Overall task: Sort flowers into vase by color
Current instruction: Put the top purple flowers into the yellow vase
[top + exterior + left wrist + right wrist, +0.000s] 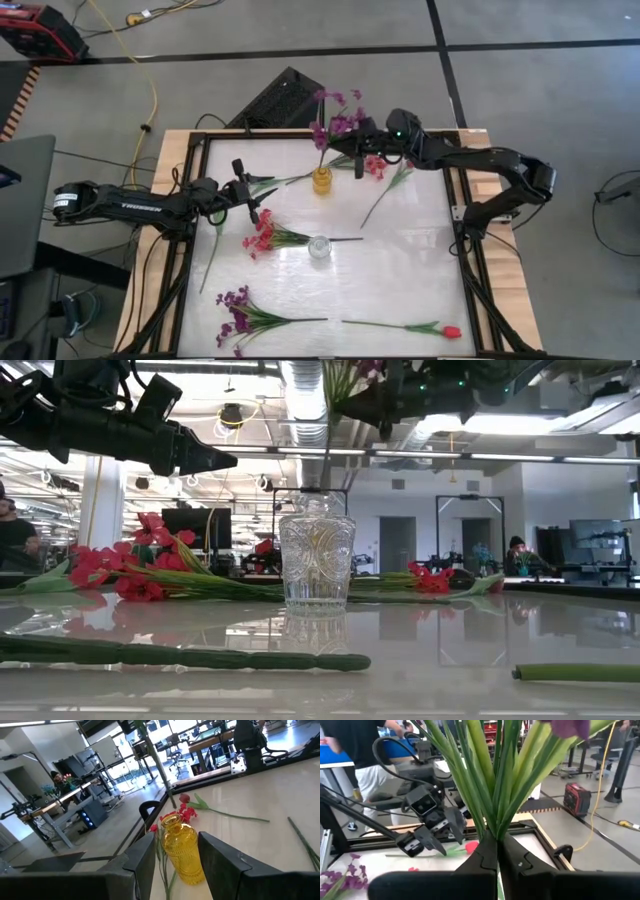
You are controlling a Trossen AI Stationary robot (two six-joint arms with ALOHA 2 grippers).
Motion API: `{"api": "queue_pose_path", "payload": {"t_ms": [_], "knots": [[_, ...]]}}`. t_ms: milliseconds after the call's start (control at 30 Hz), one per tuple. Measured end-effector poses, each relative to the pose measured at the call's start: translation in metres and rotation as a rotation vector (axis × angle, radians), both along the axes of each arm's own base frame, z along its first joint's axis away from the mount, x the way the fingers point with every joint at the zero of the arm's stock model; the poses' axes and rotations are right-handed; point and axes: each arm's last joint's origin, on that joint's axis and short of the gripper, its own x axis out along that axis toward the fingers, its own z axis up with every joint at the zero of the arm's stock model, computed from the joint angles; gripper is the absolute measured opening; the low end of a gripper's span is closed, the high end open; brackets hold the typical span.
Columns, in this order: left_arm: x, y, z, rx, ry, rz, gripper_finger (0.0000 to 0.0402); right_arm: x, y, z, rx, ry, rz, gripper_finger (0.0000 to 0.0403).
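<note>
My right gripper [358,160] is up over the far edge of the table, shut on a purple blossom spray [335,122]. The spray's thin stem slants down to the mouth of the yellow vase [322,181]; whether its tip is inside, I cannot tell. My left gripper [250,195] is open, left of the yellow vase [182,847] and facing it. A clear glass vase [319,247] stands mid-table. Lying flat are a red-pink spray [262,236] beside it, a second red-pink spray [375,168], a purple spray [240,315] and a red tulip [450,331]. My right gripper pinches the purple spray between its two fingers at the bundle of green stems and leaves [492,820] below the blossoms. The spray is lifted clear of the table and tilted. Its single stem [157,767] hangs down toward the yellow vase's mouth [170,818].
A second red tulip [213,255] lies by the table's left rail, and a leafy stem [275,183] lies between my left gripper and the yellow vase. The black frame [470,260] rims the white table. People and desks show in the room beyond.
</note>
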Motion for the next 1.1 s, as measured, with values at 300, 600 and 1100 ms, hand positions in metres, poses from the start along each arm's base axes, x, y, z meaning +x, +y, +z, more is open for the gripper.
{"api": "queue_pose_path", "payload": {"t_ms": [300,600,1100], "knots": [[0.000,0.000,-0.001,-0.001,0.008,0.001,0.0139,-0.002,-0.006,-0.002,0.015,0.008,-0.024,0.0028],[0.000,0.000,-0.001,-0.001,0.007,0.001,0.0139,-0.001,-0.006,-0.007,-0.006,0.048,-0.022,0.0030],[0.000,0.000,-0.001,-0.010,0.003,0.001,0.0139,0.017,-0.015,-0.046,0.031,0.178,-0.017,0.0048]]}}
